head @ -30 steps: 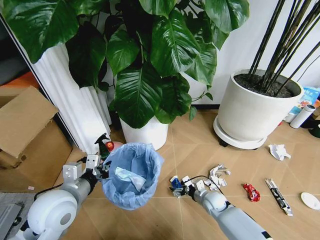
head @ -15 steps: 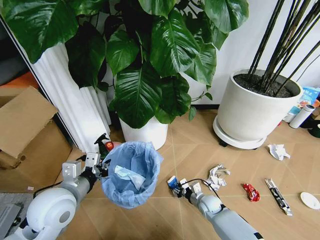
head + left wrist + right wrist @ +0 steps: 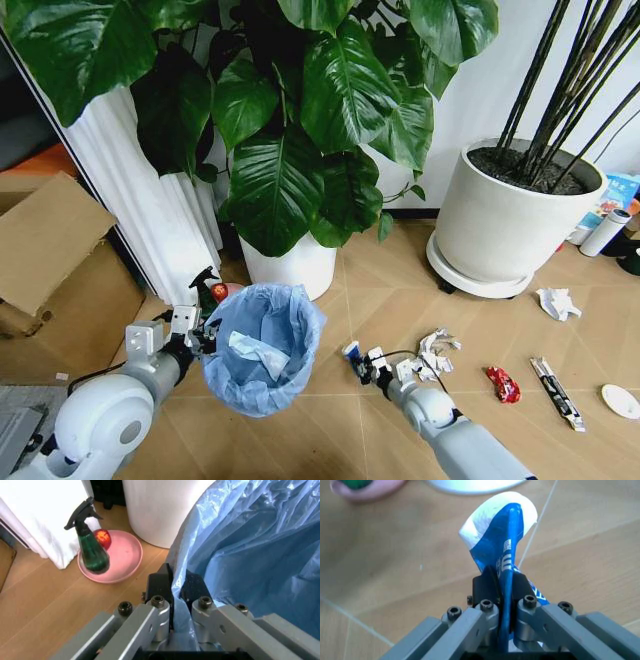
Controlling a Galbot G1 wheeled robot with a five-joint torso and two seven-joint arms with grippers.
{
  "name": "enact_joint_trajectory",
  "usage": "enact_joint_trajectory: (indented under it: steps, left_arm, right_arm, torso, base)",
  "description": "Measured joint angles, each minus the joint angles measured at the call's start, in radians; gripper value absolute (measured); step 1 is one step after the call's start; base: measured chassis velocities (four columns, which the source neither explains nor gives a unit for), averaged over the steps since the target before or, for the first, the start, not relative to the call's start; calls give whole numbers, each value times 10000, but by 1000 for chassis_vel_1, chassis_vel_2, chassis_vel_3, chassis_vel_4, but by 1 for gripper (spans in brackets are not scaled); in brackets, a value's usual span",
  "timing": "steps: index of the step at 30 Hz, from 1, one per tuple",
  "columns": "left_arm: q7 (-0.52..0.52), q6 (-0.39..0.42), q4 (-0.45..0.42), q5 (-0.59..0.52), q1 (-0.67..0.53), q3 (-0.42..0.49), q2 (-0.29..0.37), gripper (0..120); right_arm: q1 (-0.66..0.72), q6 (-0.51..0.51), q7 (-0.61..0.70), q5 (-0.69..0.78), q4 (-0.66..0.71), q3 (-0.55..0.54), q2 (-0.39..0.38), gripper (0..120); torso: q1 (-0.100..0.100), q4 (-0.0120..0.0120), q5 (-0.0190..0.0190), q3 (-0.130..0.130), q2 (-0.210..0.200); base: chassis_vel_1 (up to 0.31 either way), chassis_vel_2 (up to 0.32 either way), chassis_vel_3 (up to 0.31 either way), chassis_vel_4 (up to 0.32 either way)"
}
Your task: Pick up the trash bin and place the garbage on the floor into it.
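The trash bin (image 3: 262, 350), lined with a crinkled light-blue bag, hangs tilted above the floor (image 3: 380, 290) at lower left. My left gripper (image 3: 200, 340) is shut on its rim; in the left wrist view the fingers (image 3: 160, 583) pinch the blue bag (image 3: 250, 547). To the right of the bin, my right gripper (image 3: 362, 364) is shut on a blue-white wrapper (image 3: 351, 351), which stands up between the pads (image 3: 502, 551). On the tiles lie a crumpled white paper wad (image 3: 436, 350), a red wrapper (image 3: 503, 384), a dark narrow wrapper (image 3: 556, 390), a white disc (image 3: 620, 401) and another paper wad (image 3: 557, 303).
A white plant pot (image 3: 292, 266) stands just behind the bin and a large white pot (image 3: 500, 230) at back right. A cardboard box (image 3: 50, 260) sits at left. A green spray bottle (image 3: 92, 551) stands in a pink dish (image 3: 120, 560) beside the bin.
My right gripper, open before, closed on the blue-white wrapper and lifted it a little. The bin and left gripper have stayed put.
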Motion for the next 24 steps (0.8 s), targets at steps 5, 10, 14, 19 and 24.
enact_joint_trajectory:
  steps: [5,10,14,19,24]
  left_arm:
    - [8,0,91,1,-31,49,9,0]
    - [28,0,188,17,-41,94,32,0]
    - [119,0,349,176,-34,158,63,0]
    - [291,0,672,544,-161,295,15,0]
    - [307,0,827,431,-416,499,-13,0]
  right_arm:
    - [-298,-26,167,338,1201,568,-358,0]
    - [-421,78,218,456,2724,1066,-977,0]
    - [-486,68,225,606,3639,1269,-1309,0]
    - [-543,-58,275,922,5059,1542,-1705,0]
    - [-537,-326,310,1478,6505,1573,-2129,0]
  torso:
    - [0,-1,1,0,0]
    - [0,1,1,-1,0]
    - [0,0,0,0,0]
    - [0,2,1,0,0]
    - [0,-1,-1,0,0]
  base:
    - [0,0,0,0]
    - [0,0,0,0]
    - [0,0,0,0]
    - [0,0,0,0]
    - [0,0,0,0]
